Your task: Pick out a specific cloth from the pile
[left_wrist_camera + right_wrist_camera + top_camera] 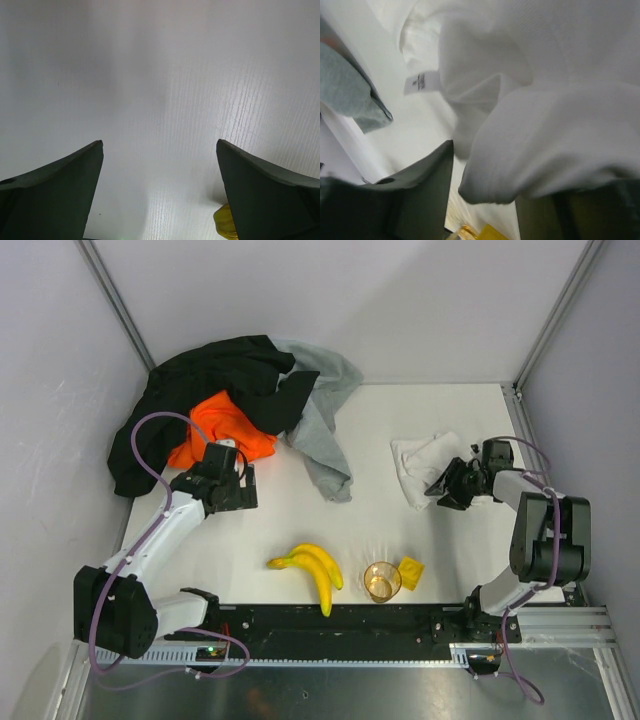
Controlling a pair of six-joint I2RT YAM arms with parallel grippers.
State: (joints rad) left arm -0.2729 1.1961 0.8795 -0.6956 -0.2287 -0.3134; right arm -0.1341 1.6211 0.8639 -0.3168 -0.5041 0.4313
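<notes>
Two end effectors and seven loose items on one white counter [400, 420].

1. The cloth [425, 462]: small, white and crumpled, at 3 o'clock on the counter in the top view, well apart from the pile. The right wrist view alone shows its sewn label [421, 81].
2. The pile, at 10 to 11 o'clock: black garment [215, 380], orange cloth [220, 425] partly under it, and grey cloth [325, 430] trailing toward the centre. The right wrist view catches only a corner of the grey cloth, at 9 o'clock.
3. Bananas [315, 570], at 6 o'clock; a tip also shows in the left wrist view.
4. Glass cup [381, 581], just right of the bananas, with a yellow scrap [410, 571] touching it at 2 o'clock.
5. Left end effector [248, 488]: beside the orange cloth's near edge. Its wrist view shows the fingers [60, 195] spread wide over bare counter, holding nothing, with a yellow object [225, 222] at 5 o'clock.
6. Right end effector [437, 490]: at the cloth's 5 o'clock edge. Its wrist view shows the fingers [420, 195] apart, with a white fold bulging between them and draped over the right-hand finger. A slit of counter shows beside the left-hand finger, so the fold is not clamped.
</notes>
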